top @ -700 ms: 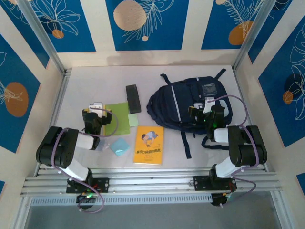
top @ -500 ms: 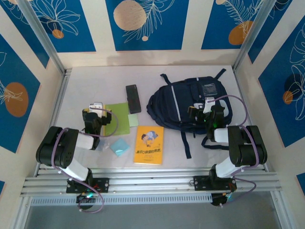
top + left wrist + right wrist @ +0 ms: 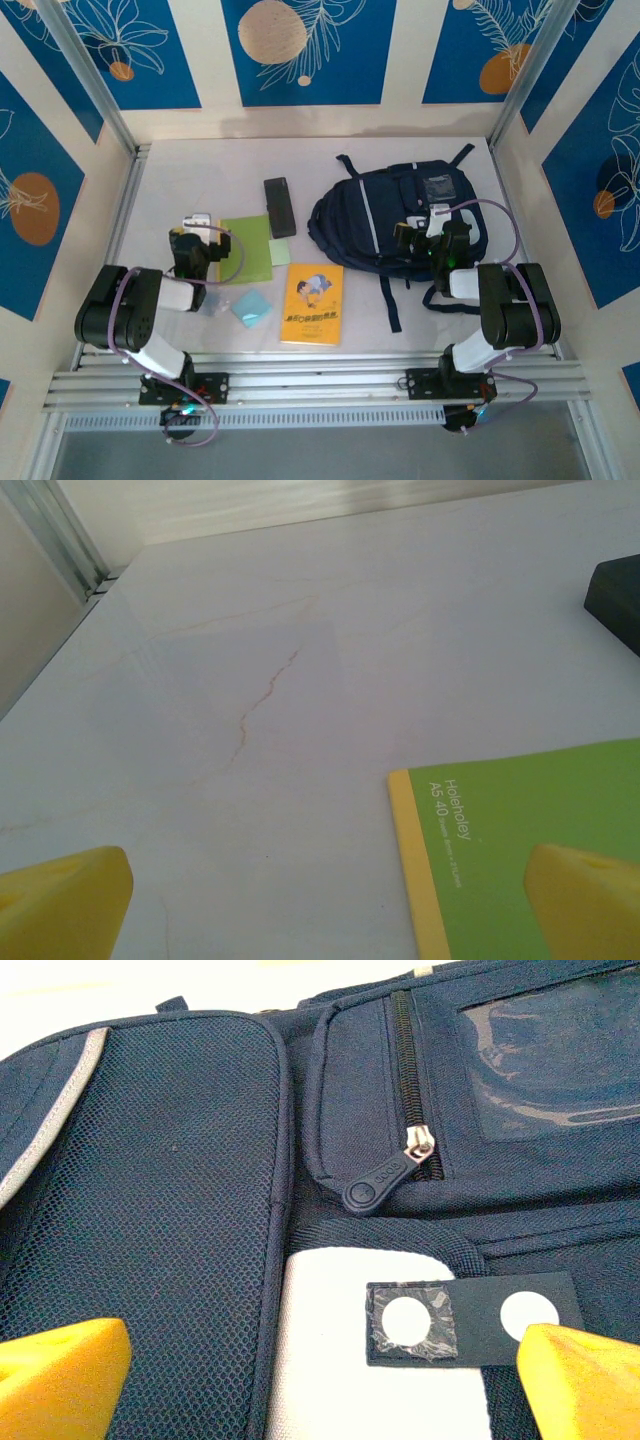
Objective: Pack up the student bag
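Observation:
The student bag (image 3: 385, 205), a dark navy backpack with pale stripes, lies flat on the right half of the table. My right gripper (image 3: 424, 224) hovers over its front, open. In the right wrist view the gripper (image 3: 320, 1385) straddles a white patch (image 3: 335, 1360) with a black dotted strip (image 3: 465, 1322). A zipper pull (image 3: 385, 1180) lies just beyond, with the bag's mesh panel (image 3: 170, 1180) to the left. My left gripper (image 3: 196, 230) stands open at the left edge of a green notebook (image 3: 248, 250). In the left wrist view the gripper (image 3: 325, 910) spans the notebook's yellow spine (image 3: 530, 840) and bare table.
A black flat case (image 3: 279, 207) lies beyond the notebook, its corner (image 3: 615, 600) also in the left wrist view. A yellow picture book (image 3: 312, 303) and a small pale blue packet (image 3: 252, 308) lie near the front. Frame posts and walls enclose the table (image 3: 200, 170).
My left gripper has shifted slightly to the left. The right arm and the bag have not moved.

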Tool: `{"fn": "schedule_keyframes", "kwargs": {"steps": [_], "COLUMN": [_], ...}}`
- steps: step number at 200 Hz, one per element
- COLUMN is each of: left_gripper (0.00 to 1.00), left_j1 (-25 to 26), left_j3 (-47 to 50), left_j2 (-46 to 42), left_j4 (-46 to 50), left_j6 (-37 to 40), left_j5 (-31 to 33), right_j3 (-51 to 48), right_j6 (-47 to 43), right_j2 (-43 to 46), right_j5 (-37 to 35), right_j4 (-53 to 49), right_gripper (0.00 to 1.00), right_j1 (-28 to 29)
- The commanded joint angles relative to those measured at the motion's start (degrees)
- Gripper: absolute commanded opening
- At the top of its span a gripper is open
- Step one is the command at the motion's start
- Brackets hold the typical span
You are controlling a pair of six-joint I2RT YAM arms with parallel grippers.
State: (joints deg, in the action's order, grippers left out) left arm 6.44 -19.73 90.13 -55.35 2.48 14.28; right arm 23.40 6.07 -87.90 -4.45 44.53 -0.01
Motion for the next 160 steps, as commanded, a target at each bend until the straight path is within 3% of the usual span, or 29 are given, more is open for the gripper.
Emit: {"fn": "schedule_keyframes", "kwargs": {"steps": [1,120,142,160], "left_gripper": [1.00,1.00,1.00,1.00], "left_j1": [-0.64,-0.43,0.66,0.93], "left_j3": [-1.10,-0.84,-2.36,-6.26], "left_j2": [-0.48,-0.85,-5.65,-9.82], "left_j4": [0.07,-0.27,6.77,17.12], "left_j6": [-0.81,-0.44,0.80,1.28], "left_j5": [-1.68,-1.19,-0.57,-0.69], "right_j3": [0.75,0.61,2.02,6.91], "right_j6": [-0.26,-0.35,0.64,1.73], "right_j2": [0.71,0.87,2.61,5.71], "right_j5": [0.66,0.38,-4.30,-6.86], "right_j4": [1.00,1.34,-2.65,-14.90], "right_gripper": [0.99,0.99,0.99,0.99], "right_j1": [-0.34,-0.19,0.51,0.89]}}
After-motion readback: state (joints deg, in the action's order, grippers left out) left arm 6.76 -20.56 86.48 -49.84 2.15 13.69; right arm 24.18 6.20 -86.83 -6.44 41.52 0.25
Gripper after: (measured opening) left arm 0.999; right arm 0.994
